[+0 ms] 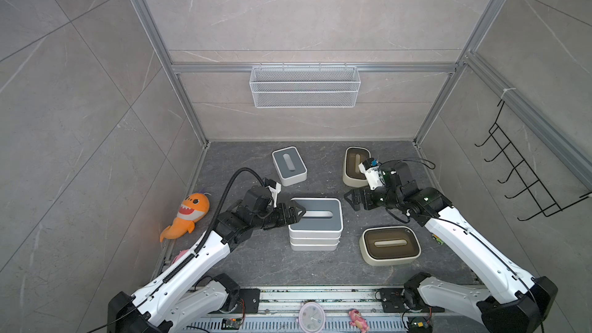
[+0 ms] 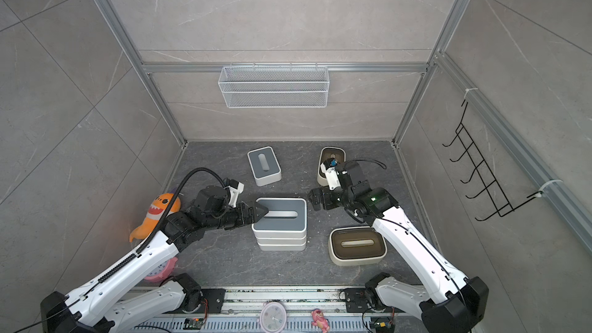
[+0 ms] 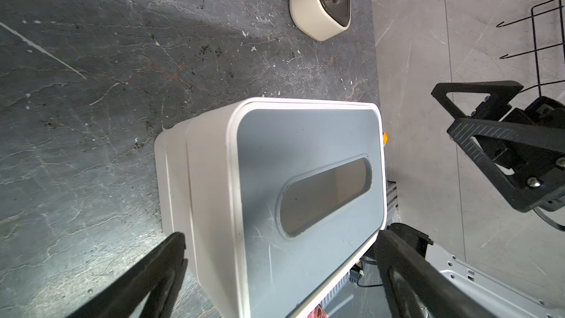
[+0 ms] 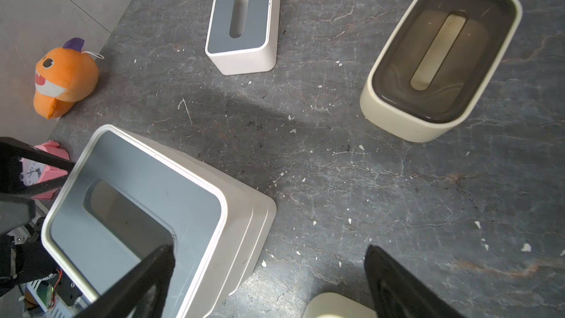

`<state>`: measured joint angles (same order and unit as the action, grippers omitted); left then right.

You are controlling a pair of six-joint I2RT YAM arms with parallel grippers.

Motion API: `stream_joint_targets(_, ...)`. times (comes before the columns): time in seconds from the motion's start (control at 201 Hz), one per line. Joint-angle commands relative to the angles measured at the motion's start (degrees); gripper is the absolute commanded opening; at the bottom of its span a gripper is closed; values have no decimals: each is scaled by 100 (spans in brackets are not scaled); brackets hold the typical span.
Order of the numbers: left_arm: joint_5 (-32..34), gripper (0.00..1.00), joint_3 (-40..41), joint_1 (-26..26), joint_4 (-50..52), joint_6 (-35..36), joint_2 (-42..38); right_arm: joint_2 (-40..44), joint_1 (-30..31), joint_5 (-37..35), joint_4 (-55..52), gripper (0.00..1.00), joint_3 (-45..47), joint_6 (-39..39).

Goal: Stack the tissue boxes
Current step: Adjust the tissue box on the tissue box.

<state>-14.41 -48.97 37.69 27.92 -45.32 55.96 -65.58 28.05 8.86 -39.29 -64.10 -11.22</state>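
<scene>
While both my grippers hang with their jaws spread wide and empty, the stack (image 1: 317,216) of three white tissue boxes, grey lid on top, stands mid-floor in both top views. My left gripper (image 1: 299,212) sits at the stack's left end, over the lid's edge. My right gripper (image 1: 350,200) hovers just off the stack's far right corner, apart from it. A loose grey-lidded tissue box (image 1: 289,165) lies beyond the stack. The far cream tissue box (image 1: 350,163) is beyond the stack and to its right, partly under my right wrist. The near cream tissue box (image 1: 389,245) lies just right of the stack and a little nearer me. An orange shark plush (image 1: 187,216) lies well left of the stack.

From my left wrist, the stack (image 3: 305,178) shows between my fingers (image 3: 159,270), one beside its white wall and one past the lid's rim. Whether either touches it I cannot tell.

From my right wrist, my fingers (image 4: 143,279) stand far apart with nothing gripped, and one crosses in front of the stack's (image 4: 137,209) lid. The grey-lidded tissue box (image 4: 241,19) and the far cream tissue box (image 4: 440,56) lie apart from the stack, and a pink clock (image 4: 46,166) peeks out to its left.
</scene>
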Motion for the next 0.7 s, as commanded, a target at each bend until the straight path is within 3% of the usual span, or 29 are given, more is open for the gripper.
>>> stream_joint_targets(0.0, 221, 99, -331, 18, 174, 197, 14, 142, -23, 129, 163, 100, 141, -112)
stream_joint_targets(0.289, 408, 98, -563, 12, 117, 286, 204, 143, -20, 379, 361, 100, 211, -10)
stream_joint_targets(0.454, 1651, 98, -1588, -103, 815, 667, 960, -8, -11, 626, 728, 100, 136, 57)
stream_joint_targets(0.528, 1866, 98, -2038, -415, 947, 953, 1502, -97, -13, 621, 913, 100, 75, 109)
stream_joint_targets(0.698, 1125, 95, -2919, -1545, 786, 1217, 3100, -302, -12, 564, 1191, 100, -97, 180)
